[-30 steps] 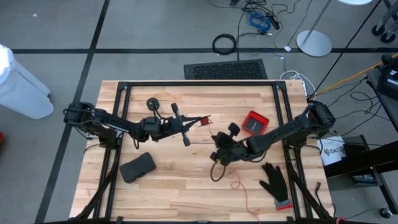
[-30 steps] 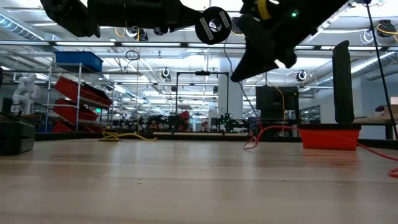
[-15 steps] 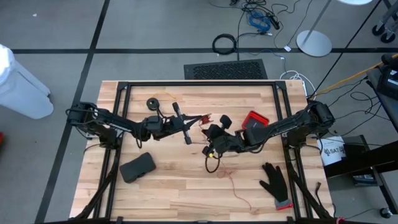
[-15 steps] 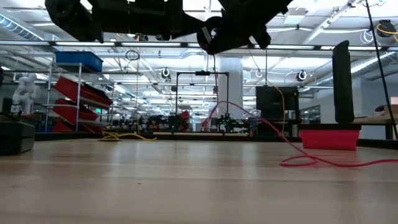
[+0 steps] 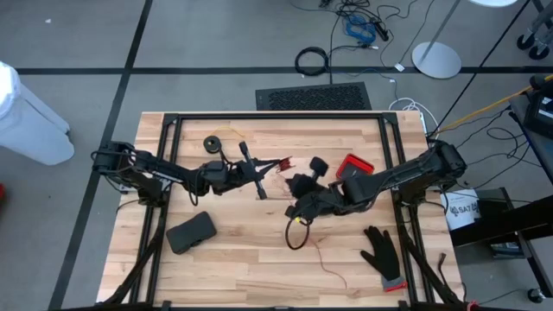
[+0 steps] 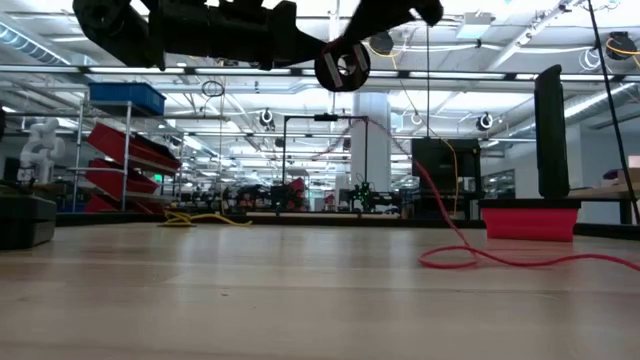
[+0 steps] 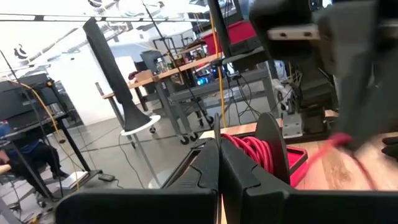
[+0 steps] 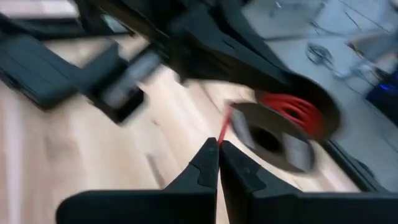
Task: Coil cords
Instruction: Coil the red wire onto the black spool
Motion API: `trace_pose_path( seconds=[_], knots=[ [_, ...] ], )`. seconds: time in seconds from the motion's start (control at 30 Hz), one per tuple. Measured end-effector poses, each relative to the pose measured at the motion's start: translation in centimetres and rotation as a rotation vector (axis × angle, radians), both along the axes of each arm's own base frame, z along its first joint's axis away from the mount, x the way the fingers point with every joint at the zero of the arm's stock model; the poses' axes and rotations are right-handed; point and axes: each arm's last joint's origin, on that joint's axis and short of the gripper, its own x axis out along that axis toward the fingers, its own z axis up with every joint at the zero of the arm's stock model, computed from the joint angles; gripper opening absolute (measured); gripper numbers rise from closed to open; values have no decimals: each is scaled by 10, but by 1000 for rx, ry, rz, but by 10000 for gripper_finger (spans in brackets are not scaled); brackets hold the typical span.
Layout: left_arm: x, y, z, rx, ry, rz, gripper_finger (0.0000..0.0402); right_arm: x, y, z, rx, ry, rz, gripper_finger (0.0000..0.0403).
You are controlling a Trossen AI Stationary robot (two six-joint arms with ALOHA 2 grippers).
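My left gripper [image 5: 271, 166] is held above the table's middle, shut on a small black spool [image 6: 343, 63] wound with red cord [image 7: 247, 149]. My right gripper [image 5: 296, 187] hangs just right of it, shut on the red cord [image 8: 224, 127] close to the spool [image 8: 287, 123]. From there the cord slopes down to the table [image 6: 450, 236], where its slack tail [image 5: 323, 257] lies. A second black spool [image 5: 212, 142], with a thin yellow-tan cord, lies on the table at the far left. My left gripper holds the spool by the end nearest it [image 7: 225, 144], coming level from the table's left; the fingers hide the exact spot. The spool is lifted clear, its axis about level. My right gripper pinches the single red strand [image 8: 222, 133] at its fingertips, slanting down from the right. The strand runs short and straight to the spool.
A red tray [image 5: 354, 169] sits right of the grippers. A black glove [image 5: 380, 250] lies near the right front. A flat black case [image 5: 192, 231] lies at the left front. A dark cable loop [image 5: 294, 237] hangs below my right arm.
My right gripper has risen and gone toward the far edge and the spool, staying shut on the red cord. The cord has been drawn up off the table into a long slope, and its loop has slid on the table.
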Motion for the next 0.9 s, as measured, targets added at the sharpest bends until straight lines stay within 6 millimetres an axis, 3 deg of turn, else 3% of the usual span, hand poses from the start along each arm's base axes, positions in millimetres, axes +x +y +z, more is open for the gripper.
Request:
trace_pose_path(
  seconds=[0.2,0.5,0.9],
  knots=[
    [0,0,0,1,1,-6,0,-16,-10,12,-27,141,-121,0],
    [0,-1,0,3,5,-13,0,-21,-17,29,-46,146,-122,0],
    [0,-3,0,5,-5,-46,0,-34,-40,28,-25,233,-223,0]
  ],
)
